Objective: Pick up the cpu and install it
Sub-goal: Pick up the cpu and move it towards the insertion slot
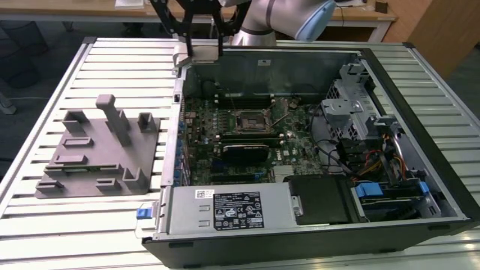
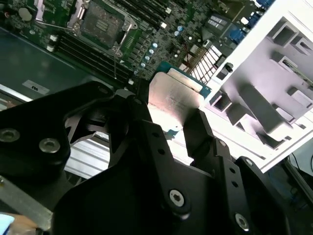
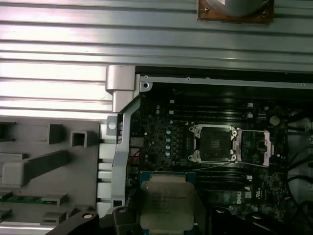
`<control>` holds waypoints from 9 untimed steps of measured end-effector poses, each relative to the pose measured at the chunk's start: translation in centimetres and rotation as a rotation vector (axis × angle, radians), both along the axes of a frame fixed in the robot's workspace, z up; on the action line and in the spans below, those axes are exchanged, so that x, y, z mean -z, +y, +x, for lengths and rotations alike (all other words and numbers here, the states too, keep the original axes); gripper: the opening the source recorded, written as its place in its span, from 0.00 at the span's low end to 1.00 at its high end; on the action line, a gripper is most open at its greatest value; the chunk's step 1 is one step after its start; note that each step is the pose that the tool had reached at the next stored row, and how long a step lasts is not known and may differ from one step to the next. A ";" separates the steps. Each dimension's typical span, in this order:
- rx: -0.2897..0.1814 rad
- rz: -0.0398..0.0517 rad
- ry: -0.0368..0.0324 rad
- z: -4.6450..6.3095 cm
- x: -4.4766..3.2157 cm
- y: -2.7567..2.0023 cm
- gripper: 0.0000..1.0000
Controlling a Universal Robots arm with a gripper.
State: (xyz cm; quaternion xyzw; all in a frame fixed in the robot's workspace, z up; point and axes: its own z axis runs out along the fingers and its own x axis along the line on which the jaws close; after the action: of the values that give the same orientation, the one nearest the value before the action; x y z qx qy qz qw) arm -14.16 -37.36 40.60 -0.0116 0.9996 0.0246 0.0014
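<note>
So the gripper (image 2: 171, 116) hangs over the motherboard (image 3: 171, 122) near the case (image 1: 262, 73) wall, pinching the cpu (image 2: 177, 90). Open socket (image 3: 212, 143) nearby, grey tray (image 1: 90, 154) outside.

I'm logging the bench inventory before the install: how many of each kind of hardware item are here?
cpu, gripped in the pincer: 1
empty cpu socket: 1
grey tray with upright posts: 1
computer case: 1
Total: 4

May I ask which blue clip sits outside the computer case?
The clip on the case's wall at the exterior view's left; the others sit inside.
</note>
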 end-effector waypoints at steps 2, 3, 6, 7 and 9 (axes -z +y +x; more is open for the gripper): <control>0.000 0.0000 0.0000 0.4 0.04 0.00 0.53; 0.000 0.0000 0.0000 0.7 0.06 0.01 0.53; 0.000 0.0000 0.0000 1.2 0.11 0.02 0.53; 0.000 0.0000 -0.0001 1.4 0.13 0.03 0.53; 0.000 0.0000 0.0000 1.8 0.16 0.03 0.53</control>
State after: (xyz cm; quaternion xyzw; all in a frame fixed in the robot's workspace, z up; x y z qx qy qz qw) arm -12.39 -37.33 40.44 -0.0116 0.9996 0.0246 0.0014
